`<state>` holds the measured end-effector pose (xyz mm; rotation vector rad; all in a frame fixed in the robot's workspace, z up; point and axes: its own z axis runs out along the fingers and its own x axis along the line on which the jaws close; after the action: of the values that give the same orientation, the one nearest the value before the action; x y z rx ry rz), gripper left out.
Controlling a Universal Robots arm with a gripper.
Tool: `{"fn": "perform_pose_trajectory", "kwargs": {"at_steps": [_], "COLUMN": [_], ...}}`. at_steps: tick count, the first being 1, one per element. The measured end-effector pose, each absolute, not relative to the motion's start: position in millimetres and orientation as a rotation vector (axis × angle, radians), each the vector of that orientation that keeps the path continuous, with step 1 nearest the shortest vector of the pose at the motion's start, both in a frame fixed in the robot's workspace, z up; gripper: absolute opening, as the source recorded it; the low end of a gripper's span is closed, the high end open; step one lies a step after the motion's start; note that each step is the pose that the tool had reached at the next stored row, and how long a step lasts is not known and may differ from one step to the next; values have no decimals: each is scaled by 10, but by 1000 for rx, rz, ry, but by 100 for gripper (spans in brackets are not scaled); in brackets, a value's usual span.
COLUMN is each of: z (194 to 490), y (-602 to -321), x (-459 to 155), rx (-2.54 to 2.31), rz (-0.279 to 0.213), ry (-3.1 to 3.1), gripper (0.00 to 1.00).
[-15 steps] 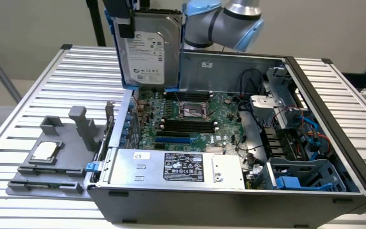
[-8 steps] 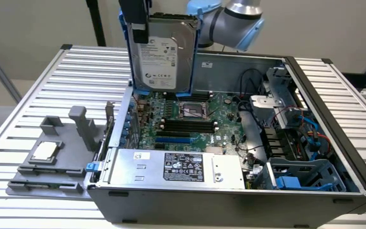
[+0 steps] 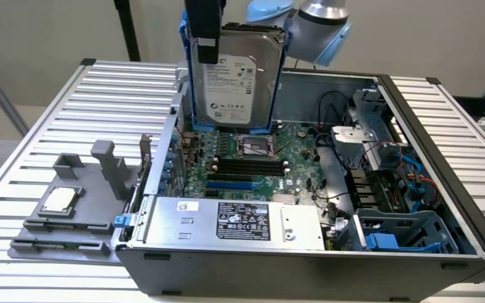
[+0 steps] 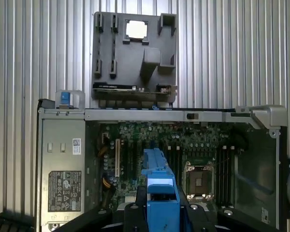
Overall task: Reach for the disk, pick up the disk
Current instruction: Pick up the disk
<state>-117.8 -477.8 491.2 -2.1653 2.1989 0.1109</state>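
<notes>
The disk point(image 3: 234, 79), a silver-grey hard drive with a white label and blue rails along its edges, hangs upright above the open computer case point(image 3: 310, 265), over the far end of the motherboard. My gripper point(image 3: 209, 44) is shut on its upper part, with a dark finger running down its label face. In the wrist view the disk point(image 4: 159, 191) shows edge-on as a blue rail, clamped between the gripper point(image 4: 160, 210) and its dark fingers point(image 4: 136, 212) on either side.
Below lie the motherboard point(image 3: 251, 161) with its bare CPU socket point(image 3: 255, 145), the power supply point(image 3: 234, 221) and a drive cage holding a blue caddy point(image 3: 398, 237). A grey fixture point(image 3: 65, 214) carrying a small square chip point(image 3: 60, 200) sits on the slatted table point(image 3: 116, 95).
</notes>
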Motion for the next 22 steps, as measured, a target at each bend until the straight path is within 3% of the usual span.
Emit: {"fn": "perform_pose_trajectory", "kwargs": {"at_steps": [22], "z": [4880], "y": [-5136], "x": [-365], "rx": [-2165], "rz": [111], "ry": [2199], "gripper": [33]}}
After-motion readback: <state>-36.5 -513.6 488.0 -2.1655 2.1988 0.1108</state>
